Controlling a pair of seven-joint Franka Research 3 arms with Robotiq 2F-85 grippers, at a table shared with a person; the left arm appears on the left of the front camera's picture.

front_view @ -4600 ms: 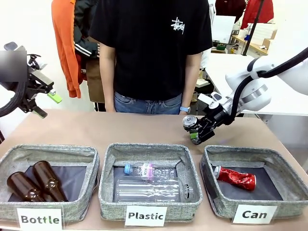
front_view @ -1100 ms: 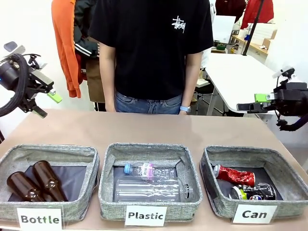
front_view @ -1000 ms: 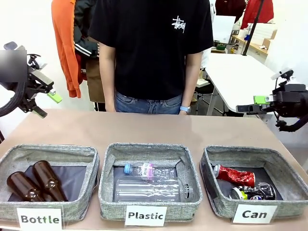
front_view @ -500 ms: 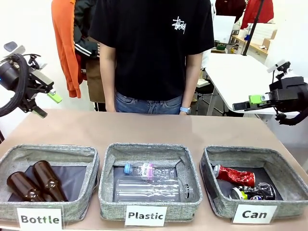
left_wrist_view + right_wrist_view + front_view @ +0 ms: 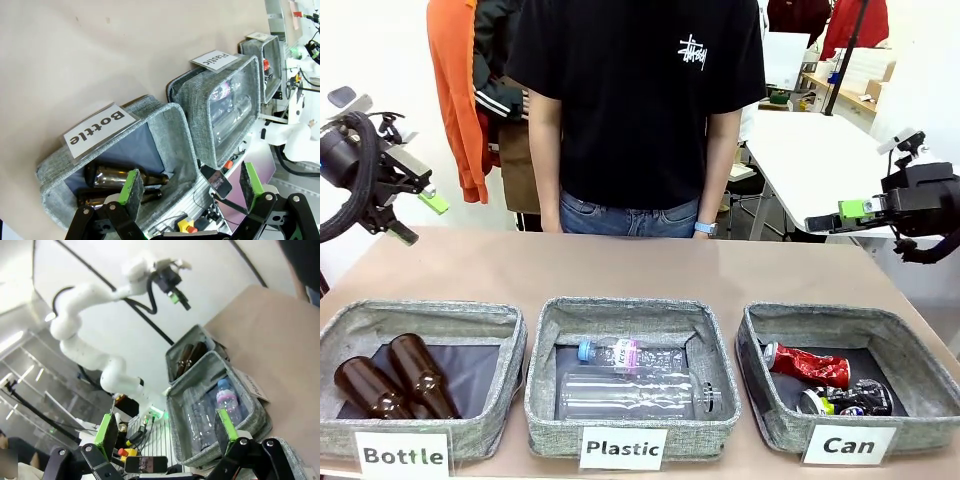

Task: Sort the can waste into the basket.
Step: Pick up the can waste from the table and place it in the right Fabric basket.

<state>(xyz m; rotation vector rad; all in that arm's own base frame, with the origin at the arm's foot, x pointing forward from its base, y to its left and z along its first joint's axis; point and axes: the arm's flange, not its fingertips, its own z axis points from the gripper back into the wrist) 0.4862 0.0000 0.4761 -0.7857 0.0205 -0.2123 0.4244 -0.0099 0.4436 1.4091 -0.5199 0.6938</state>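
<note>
Our right pincer (image 5: pixel 838 217) hangs above the counter's right edge, near the far right corner, its jaws spread wide with nothing between the green pads, pointing in toward the middle. Our left pincer (image 5: pixel 420 216) is likewise wide open and empty, raised off the counter's far left corner. Below and nearer than the right pincer, at the counter's near right corner, sits the basket (image 5: pixel 775 418) labelled "Can". Both cans lie inside it: the red can (image 5: pixel 808 366) with its long axis running roughly left to right, slanting a little toward the near edge, and the black can (image 5: pixel 842 399) just beside it on the near side, also lying roughly crosswise. The right arm is plainly the nearer one to that basket; the left is well apart from it, with the bottle basket (image 5: pixel 440 425) and the plastic basket (image 5: pixel 548 400) between. We see no can on the bare counter (image 5: pixel 620 265), so we judge the sorting done, with nothing left to reach for.
</note>
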